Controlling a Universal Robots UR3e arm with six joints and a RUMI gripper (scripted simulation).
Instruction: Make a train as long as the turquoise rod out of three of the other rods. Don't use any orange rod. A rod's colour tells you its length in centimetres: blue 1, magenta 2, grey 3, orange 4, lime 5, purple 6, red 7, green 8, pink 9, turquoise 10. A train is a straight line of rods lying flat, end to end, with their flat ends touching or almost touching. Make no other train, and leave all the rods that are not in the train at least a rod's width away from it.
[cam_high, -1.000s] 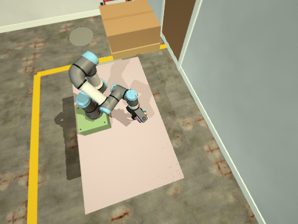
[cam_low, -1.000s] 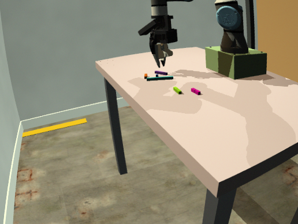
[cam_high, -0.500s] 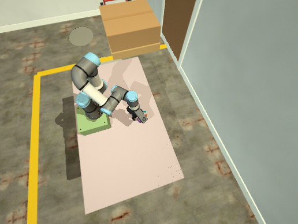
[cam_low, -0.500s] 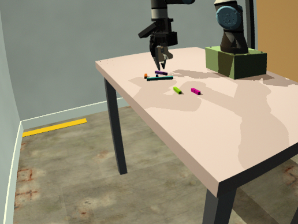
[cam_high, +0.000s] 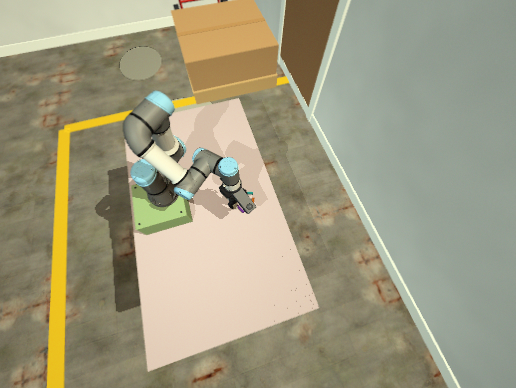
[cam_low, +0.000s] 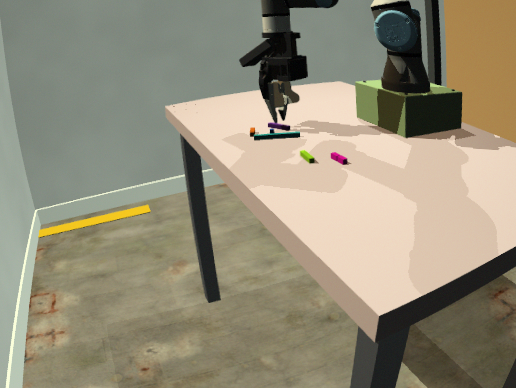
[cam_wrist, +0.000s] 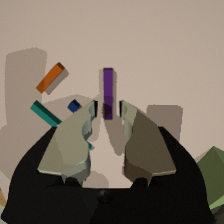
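My gripper (cam_low: 279, 120) (cam_wrist: 108, 102) is partly open and empty, just above the purple rod. The purple rod (cam_high: 241, 209) (cam_low: 279, 126) (cam_wrist: 108, 90) lies flat, its near end between the fingertips in the wrist view. A small blue rod (cam_low: 272, 131) (cam_wrist: 74, 105) lies between it and the turquoise rod (cam_high: 250, 193) (cam_low: 276, 135) (cam_wrist: 45, 113), which the left finger partly hides in the wrist view. A lime rod (cam_low: 307, 156) and a magenta piece (cam_low: 339, 158) lie apart from these; the magenta shows a seam, perhaps two rods touching.
An orange rod (cam_high: 253, 200) (cam_low: 252, 131) (cam_wrist: 50, 77) lies near one end of the turquoise rod. The arm's green base block (cam_high: 162, 218) (cam_low: 432, 112) (cam_wrist: 212, 172) stands on the table (cam_high: 215, 300) (cam_low: 450, 200). A cardboard box (cam_high: 230, 50) stands beyond the table's far end.
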